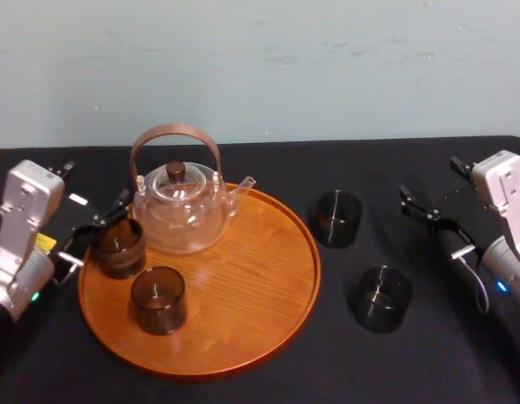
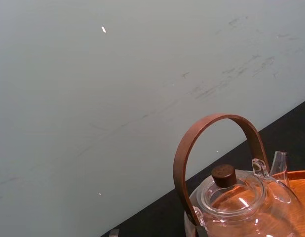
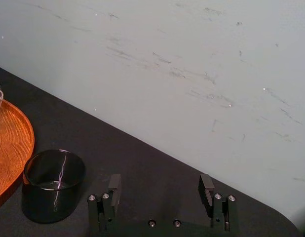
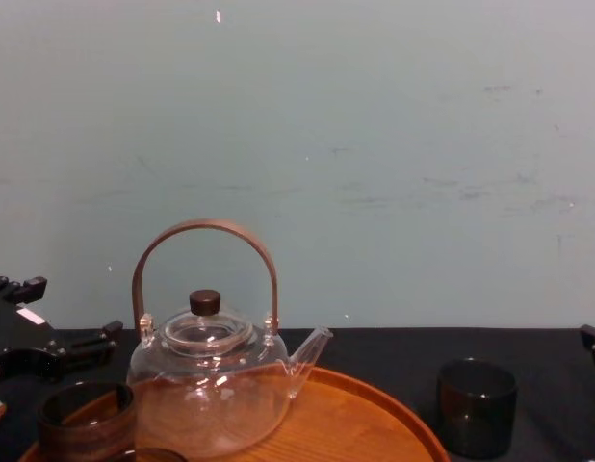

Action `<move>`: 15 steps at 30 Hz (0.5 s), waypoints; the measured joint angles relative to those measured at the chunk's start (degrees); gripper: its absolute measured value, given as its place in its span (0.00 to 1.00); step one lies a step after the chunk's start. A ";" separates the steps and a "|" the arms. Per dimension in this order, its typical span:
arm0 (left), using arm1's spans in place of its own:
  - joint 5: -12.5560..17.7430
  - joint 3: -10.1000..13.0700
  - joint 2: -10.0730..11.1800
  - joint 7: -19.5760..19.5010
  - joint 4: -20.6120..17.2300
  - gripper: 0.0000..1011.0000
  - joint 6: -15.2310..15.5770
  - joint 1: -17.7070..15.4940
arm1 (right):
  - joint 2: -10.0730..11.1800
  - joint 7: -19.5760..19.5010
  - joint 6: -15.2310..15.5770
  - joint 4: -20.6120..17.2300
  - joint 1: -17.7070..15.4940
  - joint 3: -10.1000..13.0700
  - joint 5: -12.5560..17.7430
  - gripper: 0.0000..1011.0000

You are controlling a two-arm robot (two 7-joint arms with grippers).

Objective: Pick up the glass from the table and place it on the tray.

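Smoky glass (image 1: 119, 247) stands upright on the tray (image 1: 243, 286); the left claw (image 1: 98, 231) is open and empty; right claw (image 3: 160, 183) gapes empty.

No readable word, brand, number or sign anywhere. On the left arm (image 1: 24, 227), at the left edge of the bench (image 1: 395, 370): a white sticker (image 1: 77, 199) and, nearer, a yellow tag (image 1: 45, 242), both too small to make out any print. Same white sticker from the chest view (image 4: 30, 316), likewise illegible.
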 joint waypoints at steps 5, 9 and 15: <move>0.00 0.00 0.00 0.00 0.00 0.99 0.00 0.00 | 0.00 0.00 0.00 0.00 0.00 0.00 0.00 0.99; 0.00 0.00 0.00 0.00 0.00 0.99 0.00 0.00 | 0.00 0.00 0.00 0.00 -0.01 0.00 0.00 0.99; 0.00 0.00 0.00 0.00 0.00 0.99 0.00 0.00 | 0.00 0.00 0.00 0.00 0.00 0.00 0.00 0.99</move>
